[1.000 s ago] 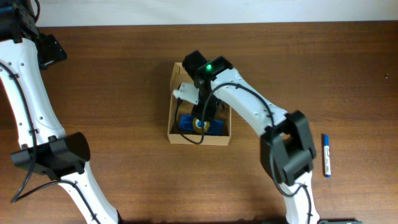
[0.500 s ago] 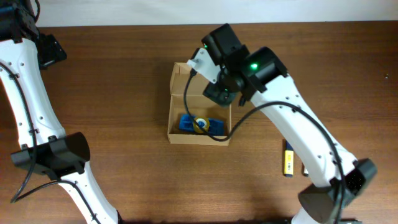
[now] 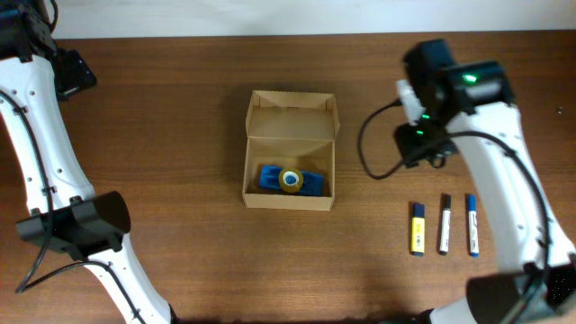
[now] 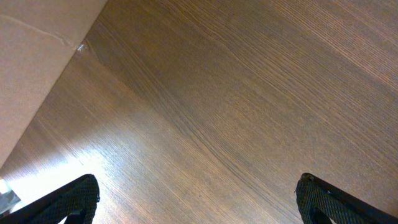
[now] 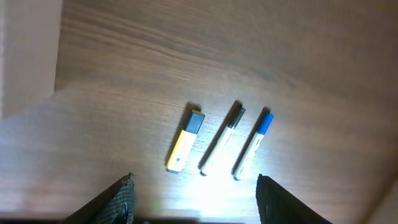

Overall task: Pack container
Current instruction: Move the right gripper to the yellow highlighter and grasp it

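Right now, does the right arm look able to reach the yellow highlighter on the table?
Probably yes. The right gripper is open and hangs above the yellow highlighter, which lies flat on the table. Nothing stands between them, and the white marker beside it lies apart, leaving some room.

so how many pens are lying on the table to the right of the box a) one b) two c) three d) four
c, three lie side by side right of the cardboard box: a yellow highlighter, a black-capped marker and a blue marker
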